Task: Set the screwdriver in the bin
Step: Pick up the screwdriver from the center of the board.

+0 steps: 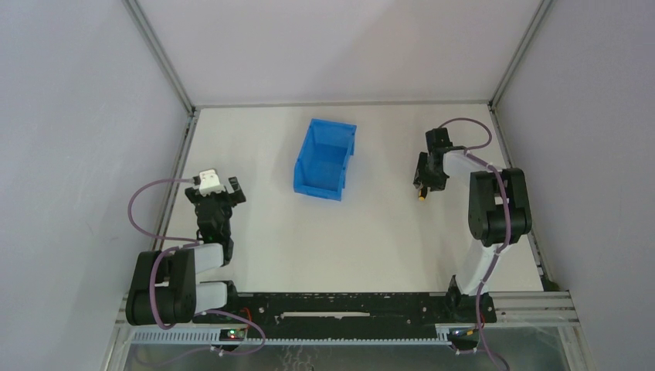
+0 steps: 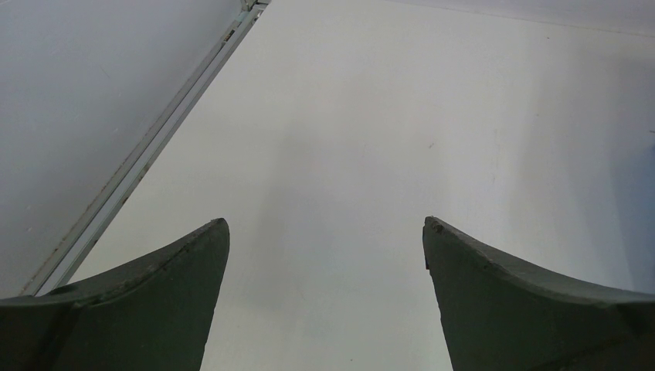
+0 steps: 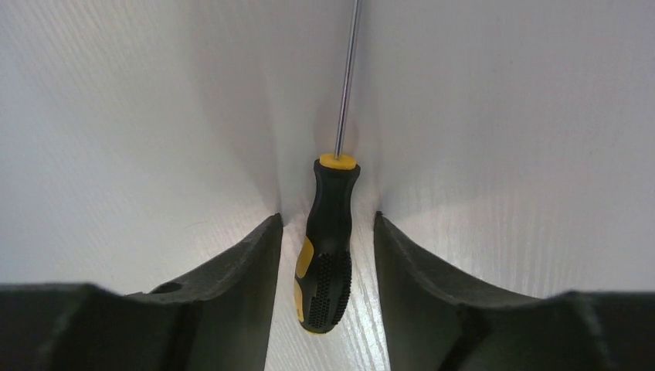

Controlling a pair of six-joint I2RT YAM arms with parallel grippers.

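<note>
Right gripper [image 3: 328, 216]: half open, low on the table [image 1: 371, 239], fingers [image 3: 232, 278] on each side of the screwdriver [image 3: 327, 255]. Little gap on both sides. Nothing held yet. Left gripper [image 2: 324, 224]: wide open, nothing in it, near the left edge of the table, well apart from the job.

Screwdriver flat on the table, near the right edge, about halfway back. Thin metal shaft [image 3: 347, 77] pointing away from the wrist. Bin [image 1: 317, 184] well apart to the left, nearer the far edge, open top up, low front side toward the near edge.

Looks small and light. Hard and stiff too, so no bending and no breaking from a firm squeeze. Shaft thin, smooth and round: likely to slip, so not the place to grab. Better to squeeze the fat black handle [image 3: 330, 209], right on the bumpy part, near its middle, so neither end tips down. Round handle, so maybe ready to roll if one finger bumps it first. Best to press from both sides at once. Then up, across to the bin, and let go low over the open top.
</note>
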